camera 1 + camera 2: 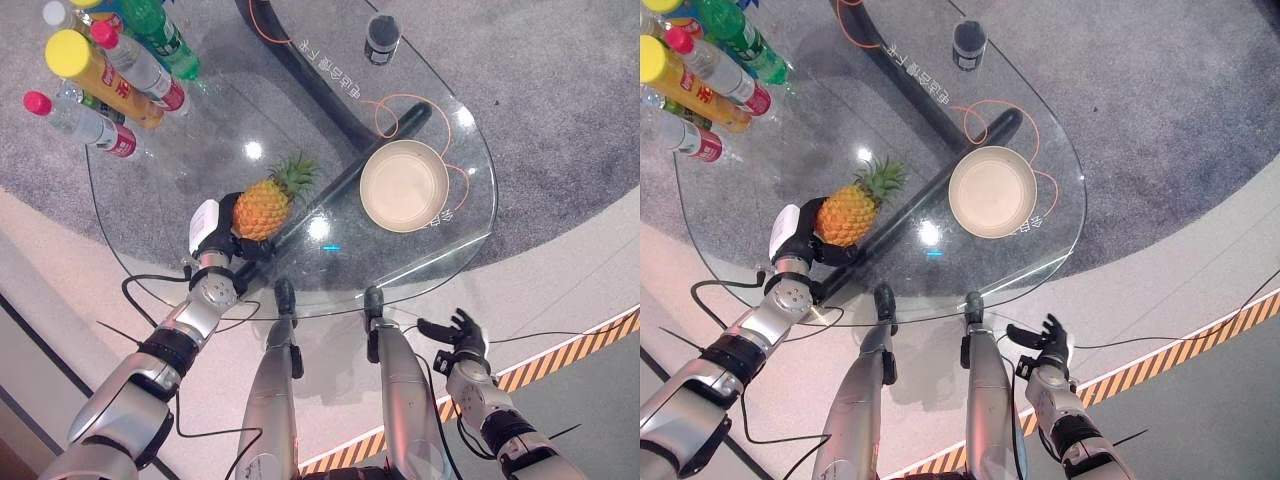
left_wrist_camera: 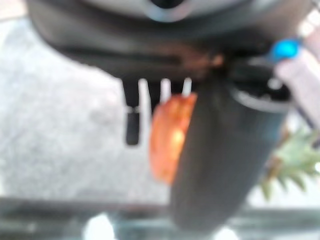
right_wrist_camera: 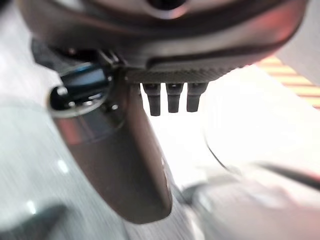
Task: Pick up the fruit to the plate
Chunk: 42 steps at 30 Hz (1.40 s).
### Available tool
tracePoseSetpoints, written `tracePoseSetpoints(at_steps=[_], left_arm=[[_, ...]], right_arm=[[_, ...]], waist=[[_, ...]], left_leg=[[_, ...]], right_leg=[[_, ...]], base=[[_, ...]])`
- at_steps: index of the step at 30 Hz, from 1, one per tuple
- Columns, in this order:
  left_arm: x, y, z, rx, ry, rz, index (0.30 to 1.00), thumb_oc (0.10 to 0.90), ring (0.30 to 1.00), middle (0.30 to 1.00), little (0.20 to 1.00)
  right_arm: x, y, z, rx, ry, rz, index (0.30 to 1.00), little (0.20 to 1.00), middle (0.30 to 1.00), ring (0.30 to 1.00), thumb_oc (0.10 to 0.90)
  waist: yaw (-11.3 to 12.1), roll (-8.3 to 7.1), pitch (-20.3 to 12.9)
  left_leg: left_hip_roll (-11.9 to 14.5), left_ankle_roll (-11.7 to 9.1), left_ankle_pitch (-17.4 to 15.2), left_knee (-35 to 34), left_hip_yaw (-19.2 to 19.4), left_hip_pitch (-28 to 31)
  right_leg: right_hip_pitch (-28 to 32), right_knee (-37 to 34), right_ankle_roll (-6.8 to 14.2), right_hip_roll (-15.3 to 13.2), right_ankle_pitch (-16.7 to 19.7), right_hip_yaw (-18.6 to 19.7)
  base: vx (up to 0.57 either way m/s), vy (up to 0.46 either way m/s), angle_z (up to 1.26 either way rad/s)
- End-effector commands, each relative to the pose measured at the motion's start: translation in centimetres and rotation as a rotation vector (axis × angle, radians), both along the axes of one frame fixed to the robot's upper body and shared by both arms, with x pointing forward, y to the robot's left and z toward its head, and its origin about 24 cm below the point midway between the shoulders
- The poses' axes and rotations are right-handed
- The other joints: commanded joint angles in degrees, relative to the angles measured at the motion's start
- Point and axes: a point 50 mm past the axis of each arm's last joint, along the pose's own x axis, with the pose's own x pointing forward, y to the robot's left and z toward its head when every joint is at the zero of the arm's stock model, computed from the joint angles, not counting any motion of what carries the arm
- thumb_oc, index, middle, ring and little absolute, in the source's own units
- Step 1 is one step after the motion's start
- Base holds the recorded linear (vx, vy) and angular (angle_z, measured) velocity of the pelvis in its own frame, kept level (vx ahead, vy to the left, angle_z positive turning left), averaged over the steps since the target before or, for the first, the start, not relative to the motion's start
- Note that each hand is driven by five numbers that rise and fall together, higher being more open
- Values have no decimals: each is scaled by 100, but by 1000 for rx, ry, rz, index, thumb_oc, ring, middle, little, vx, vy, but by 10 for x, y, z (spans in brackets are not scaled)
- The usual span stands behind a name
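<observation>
Dark left hand [image 1: 222, 243] curls round the pineapple [image 1: 263, 207]; right hand [image 1: 458, 338] is moving, open.

Head views bright, evenly lit from above. Glass table [image 1: 470, 215] shows small white glare spots beside pineapple [image 1: 262, 208] and near its far edge. Soft shadow under bottles [image 1: 100, 70]. Straight floor lines bow toward corners (wide-lens distortion). Left wrist view heavily blurred: left hand [image 2: 227, 150] dark, smeared, orange fruit out of focus. Right wrist view blurred too, right hand [image 3: 120, 160] soft-edged, background washed out white.
</observation>
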Motion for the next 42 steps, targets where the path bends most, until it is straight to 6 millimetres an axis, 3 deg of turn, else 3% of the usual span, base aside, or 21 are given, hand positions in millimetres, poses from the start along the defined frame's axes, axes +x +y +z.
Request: tracePoseSetpoints(at_steps=[1,4,7,9,11,13,14,16,18,25,28,34,42], left_arm=[[5,0,50,-30,-277,6,300,100,300,300,200],[-1,2,46,-43,-278,4,300,100,300,300,200],[-4,4,44,-51,-275,-1,300,100,300,300,200],[-10,4,44,-66,-296,-16,300,100,300,300,200],[-11,4,44,-68,-297,-18,300,100,300,300,200],[-18,2,43,-86,-315,-38,300,100,300,300,200],[-26,-2,42,-90,-333,-57,300,100,300,300,200],[-28,-3,41,-89,-338,-59,300,100,300,300,200],[-37,-10,40,-87,-376,-91,300,100,300,300,200],[-45,-25,47,-99,-428,-166,300,100,300,300,200],[-47,-36,60,-105,-466,-250,300,100,300,300,200],[-48,-51,75,-121,-497,-363,300,100,300,300,200],[-63,-75,94,-212,-629,-490,300,100,300,300,200]], right_arm=[[-15,-35,21,-192,-87,-200,900,900,900,900,800],[-12,-37,39,-234,-167,-257,900,900,900,900,800],[-14,-37,44,-230,-205,-281,900,900,900,900,800],[-10,-30,68,-229,-352,-282,900,900,900,900,800],[-9,-28,71,-229,-364,-278,900,900,900,900,800],[-6,-17,93,-204,-501,-194,900,900,900,900,800],[-3,-1,117,-180,-637,-76,900,900,900,900,800],[-3,3,121,-176,-664,-48,900,900,900,900,800],[-2,24,149,-114,-830,174,900,900,900,900,800],[-4,60,183,-15,-1012,520,900,900,900,900,800],[-2,82,203,110,-1110,711,900,900,900,900,800],[0,106,217,169,-1144,858,900,900,900,900,800],[7,123,210,319,-1103,910,900,900,900,900,800]], waist=[[22,9,-13],[34,15,-13],[50,20,-13],[63,9,-13],[63,6,-13],[84,-6,-13],[102,-20,-13],[99,-25,-13],[129,-43,-13],[191,-55,-13],[264,-48,-13],[345,-33,-13],[474,-21,-13]], left_leg=[[-297,177,-628,951,-21,25],[-307,193,-618,920,-34,101],[-315,198,-668,925,-50,193],[-342,216,-654,913,-75,285],[-346,217,-647,905,-79,298],[-350,220,-656,907,-108,381],[-347,216,-654,895,-137,460],[-349,214,-647,886,-142,478],[-345,198,-635,861,-170,560],[-358,199,-653,918,-184,563],[-372,195,-684,991,-207,494],[-404,201,-693,1068,-219,373],[-491,231,-712,1119,-248,284]], right_leg=[[593,-1550,-61,133,1254,-284],[686,-1571,-69,134,1242,-289],[787,-1564,-67,148,1188,-293],[901,-1579,-82,146,1178,-314],[915,-1584,-83,145,1179,-317],[1014,-1586,-85,145,1154,-328],[1102,-1585,-91,149,1129,-338],[1121,-1589,-93,147,1128,-340],[1209,-1589,-95,145,1102,-354],[1218,-1531,-99,141,1058,-375],[1186,-1510,-88,117,1047,-404],[1087,-1476,-75,63,1072,-449],[1022,-1444,-51,-11,1096,-537]], base=[[0,0,0],[0,0,0],[0,0,0],[0,0,0],[0,0,0],[0,0,0],[0,0,0],[7,9,-2],[0,0,0],[0,0,0],[-6,-6,1],[-23,-18,4],[-23,-7,9]])
